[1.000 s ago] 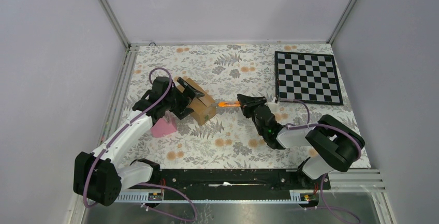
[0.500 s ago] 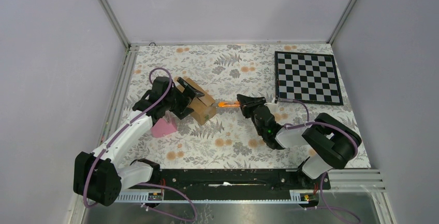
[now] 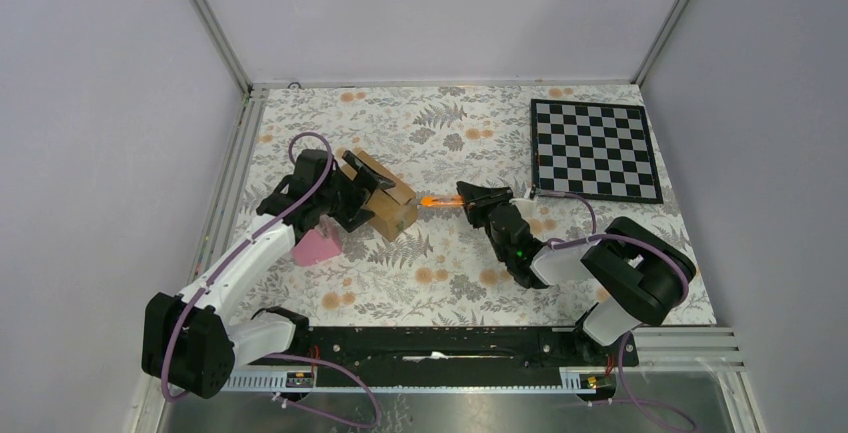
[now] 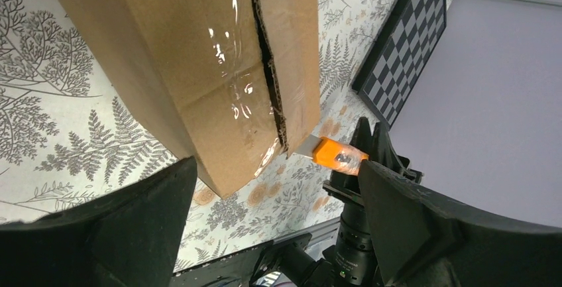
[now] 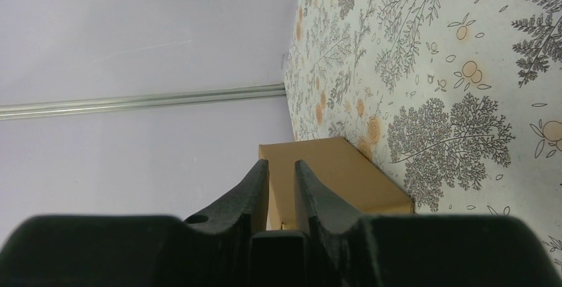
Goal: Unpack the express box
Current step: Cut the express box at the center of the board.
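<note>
The express box (image 3: 390, 203) is a small brown carton lying on the floral table, left of the middle. In the left wrist view its taped seam (image 4: 265, 61) runs down the top. My left gripper (image 3: 365, 188) is open wide at the box's left end, its fingers (image 4: 106, 227) dark on either side, apart from the cardboard. My right gripper (image 3: 472, 198) is shut on the orange-and-black cutter (image 3: 436, 200). The cutter (image 4: 337, 155) has its blade at the end of the seam. The right wrist view shows the box (image 5: 331, 174) just beyond the narrow right gripper (image 5: 281, 168).
A pink wedge (image 3: 317, 246) lies by the left arm, near the box's front left. A black-and-white chessboard (image 3: 595, 150) sits at the back right. Metal rails (image 3: 240, 153) edge the table on the left and at the back.
The right arm's elbow has shifted slightly. Both grippers, the cutter and the box stay where they were.
</note>
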`<state>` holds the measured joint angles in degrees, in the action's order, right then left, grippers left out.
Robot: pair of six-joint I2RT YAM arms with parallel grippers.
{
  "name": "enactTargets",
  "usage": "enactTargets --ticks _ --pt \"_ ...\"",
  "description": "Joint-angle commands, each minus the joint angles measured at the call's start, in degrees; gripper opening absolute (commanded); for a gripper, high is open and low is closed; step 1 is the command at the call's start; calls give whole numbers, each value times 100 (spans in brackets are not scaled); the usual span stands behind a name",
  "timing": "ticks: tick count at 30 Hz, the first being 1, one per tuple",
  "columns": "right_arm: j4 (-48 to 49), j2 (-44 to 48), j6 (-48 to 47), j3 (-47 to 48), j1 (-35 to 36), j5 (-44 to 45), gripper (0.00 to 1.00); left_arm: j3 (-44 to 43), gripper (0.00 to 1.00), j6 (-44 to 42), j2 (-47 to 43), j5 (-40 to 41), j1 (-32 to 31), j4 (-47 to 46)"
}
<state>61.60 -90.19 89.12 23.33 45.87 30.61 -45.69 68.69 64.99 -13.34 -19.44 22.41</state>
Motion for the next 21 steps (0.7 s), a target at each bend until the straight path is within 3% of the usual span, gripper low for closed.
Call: enactTargets --ticks 1,21 --pt "170 72 -88 195 74 242 0 57 99 13 -65 -107 19 -235" --pt "295 -317 -243 488 206 236 0 143 99 72 5 -252 19 -431"
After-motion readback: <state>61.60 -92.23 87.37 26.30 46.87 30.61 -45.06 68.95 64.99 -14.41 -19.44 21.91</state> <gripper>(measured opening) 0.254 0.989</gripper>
